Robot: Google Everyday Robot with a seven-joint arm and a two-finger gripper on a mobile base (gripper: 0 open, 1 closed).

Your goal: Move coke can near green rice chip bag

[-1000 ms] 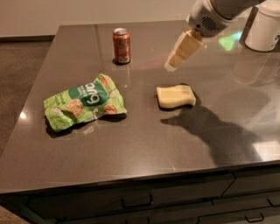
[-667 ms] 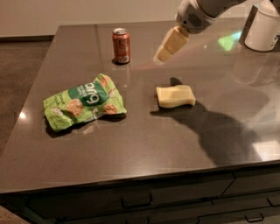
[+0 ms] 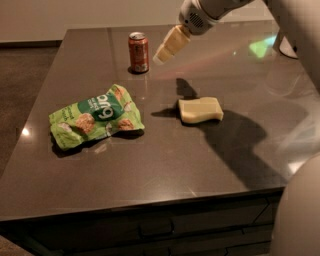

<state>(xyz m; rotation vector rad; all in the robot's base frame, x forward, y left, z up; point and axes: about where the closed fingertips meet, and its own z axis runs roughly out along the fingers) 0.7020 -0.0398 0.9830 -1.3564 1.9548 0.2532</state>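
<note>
**Q:** Which relation is the coming move judged to turn on?

**A:** Read from left to right: the green rice chip bag (image 3: 95, 116) is seen lying flat, well to the left of the gripper (image 3: 167, 47) and nearer the camera; the coke can (image 3: 138, 52) is seen upright, its long axis vertical, just to the left of the gripper's tip and apart from it; the gripper is held above the table (image 3: 165, 170); the pale yellow block (image 3: 200, 109) is seen to the gripper's right and nearer the camera.

**Q:** How is the arm posed, and what is held?

**A:** The arm (image 3: 200, 15) is reached in from the upper right, with the gripper angled down and leftward toward the can; nothing is seen to be held; the gripper is open; a short leftward approach, lowered to can height, is judged to be required.
</note>
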